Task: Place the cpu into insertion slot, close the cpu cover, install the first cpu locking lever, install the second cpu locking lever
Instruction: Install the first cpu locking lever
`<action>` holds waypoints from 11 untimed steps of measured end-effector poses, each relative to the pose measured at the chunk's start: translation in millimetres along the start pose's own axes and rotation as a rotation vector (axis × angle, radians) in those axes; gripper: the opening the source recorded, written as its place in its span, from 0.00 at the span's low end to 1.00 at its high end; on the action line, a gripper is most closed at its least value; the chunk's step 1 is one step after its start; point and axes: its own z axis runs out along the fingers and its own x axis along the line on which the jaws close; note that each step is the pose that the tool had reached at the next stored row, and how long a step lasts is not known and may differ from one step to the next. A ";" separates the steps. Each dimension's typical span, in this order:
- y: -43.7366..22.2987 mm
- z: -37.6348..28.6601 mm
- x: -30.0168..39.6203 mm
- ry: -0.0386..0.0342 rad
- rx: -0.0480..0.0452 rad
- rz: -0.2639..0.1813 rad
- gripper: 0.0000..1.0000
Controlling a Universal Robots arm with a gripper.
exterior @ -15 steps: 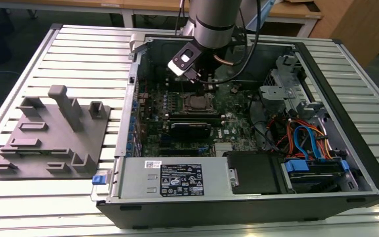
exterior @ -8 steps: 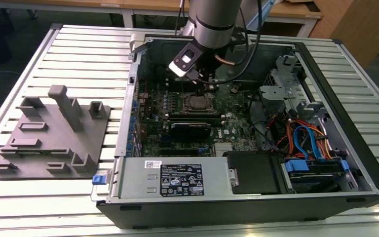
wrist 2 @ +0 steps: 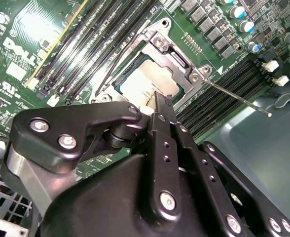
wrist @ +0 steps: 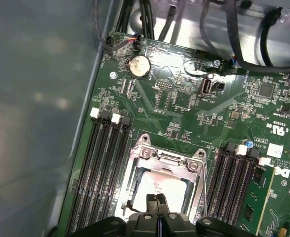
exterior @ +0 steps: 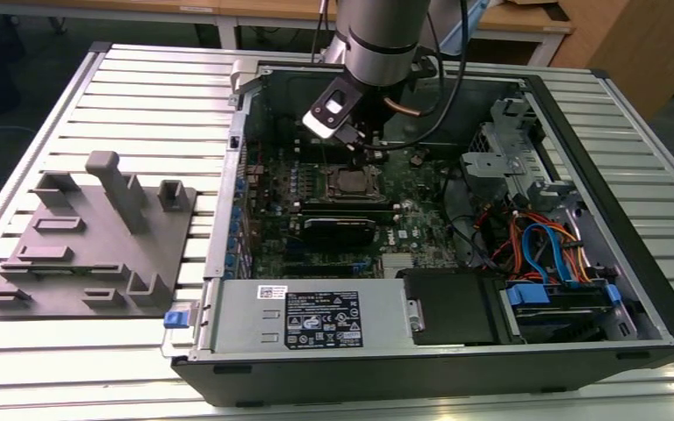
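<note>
The cpu (wrist 2: 146,81) lies flat in the insertion slot (exterior: 349,182) on the green board, its silver face showing in both wrist views. The cpu cover (wrist: 167,160), a silver frame, lies down around the cpu (wrist: 167,186). My gripper (wrist: 157,199) hangs just over the chip's edge with its black fingertips pressed together and nothing between them. One thin locking lever (wrist 2: 238,99) sticks out sideways from the cover's corner over the memory slots. A second thin lever (wrist 2: 110,66) runs along the opposite side of the socket.
The board sits inside an open computer case (exterior: 618,289) on a slatted table. Long black memory slots (wrist: 103,168) flank the socket on both sides. Cables (exterior: 542,246) and a drive cage fill the exterior view's right. A grey fixture plate (exterior: 91,237) lies outside the case.
</note>
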 end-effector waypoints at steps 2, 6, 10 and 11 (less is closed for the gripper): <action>0.0 0.0 0.0 0.0000 0.0003 -0.004 0.11; 0.0 0.0 0.0 0.0000 0.0005 -0.007 0.11; 0.0 0.0 0.0 0.0000 0.0005 -0.007 0.11; 0.0 0.0 0.0 0.0000 0.0005 -0.007 0.11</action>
